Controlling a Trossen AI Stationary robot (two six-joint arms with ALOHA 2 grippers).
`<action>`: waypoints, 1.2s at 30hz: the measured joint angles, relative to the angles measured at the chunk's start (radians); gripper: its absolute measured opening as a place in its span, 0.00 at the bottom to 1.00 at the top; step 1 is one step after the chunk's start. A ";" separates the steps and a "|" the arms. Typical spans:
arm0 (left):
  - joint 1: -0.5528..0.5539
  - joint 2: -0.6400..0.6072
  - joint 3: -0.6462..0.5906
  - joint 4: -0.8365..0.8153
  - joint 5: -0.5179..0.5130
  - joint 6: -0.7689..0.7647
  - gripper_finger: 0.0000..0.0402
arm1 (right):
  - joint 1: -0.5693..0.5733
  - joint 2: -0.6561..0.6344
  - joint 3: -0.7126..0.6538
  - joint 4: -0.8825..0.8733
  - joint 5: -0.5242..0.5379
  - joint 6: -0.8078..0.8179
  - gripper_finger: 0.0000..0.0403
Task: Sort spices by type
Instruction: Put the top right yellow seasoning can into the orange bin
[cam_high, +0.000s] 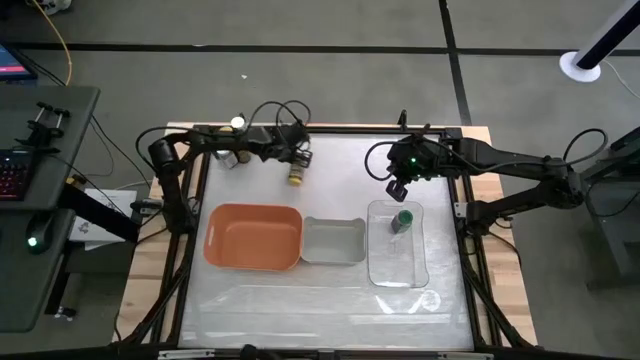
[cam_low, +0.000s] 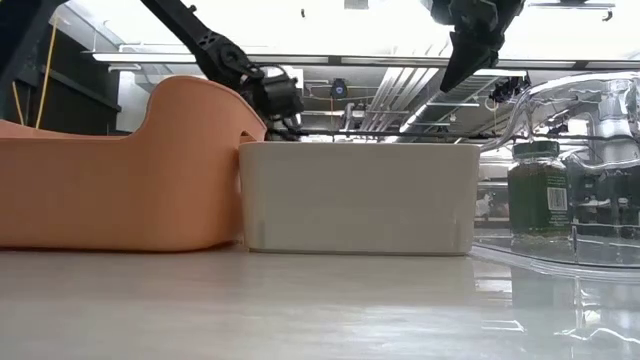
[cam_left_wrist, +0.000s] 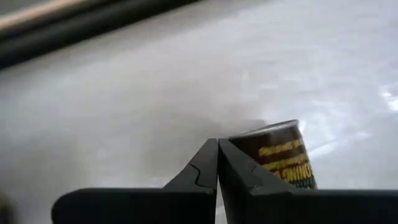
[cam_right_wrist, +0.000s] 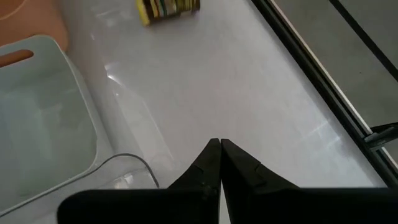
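Observation:
A dark spice jar with a yellow lid lies on its side on the table near the far edge; it also shows in the right wrist view. My left gripper, shut, hovers right beside it; the jar shows just behind the fingertips. A green-filled jar stands upright in the clear tray. My right gripper hangs shut above the table, near the clear tray's far end, holding nothing. More jars stand at the far left, partly hidden by the left arm. My left gripper's shut fingers stand directly in front of the lying jar's side, slanting down from the table's far side. I cannot tell whether they touch it.
Side by side across the middle of the table sit an orange tray, a grey tray and the clear tray. The black frame rail runs along the table's edge. Bare table lies between the trays and the near edge.

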 joint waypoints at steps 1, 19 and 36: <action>-0.019 0.000 0.000 0.016 0.005 -0.018 0.00 | 0.000 0.000 0.000 0.000 0.000 -0.006 0.00; 0.023 -0.428 0.072 -0.092 0.018 0.291 0.00 | -0.042 0.108 0.005 0.353 -0.229 -0.277 0.20; -0.246 -0.963 0.072 -0.302 -0.108 0.059 0.00 | -0.039 0.765 0.479 0.146 -0.167 -0.995 0.78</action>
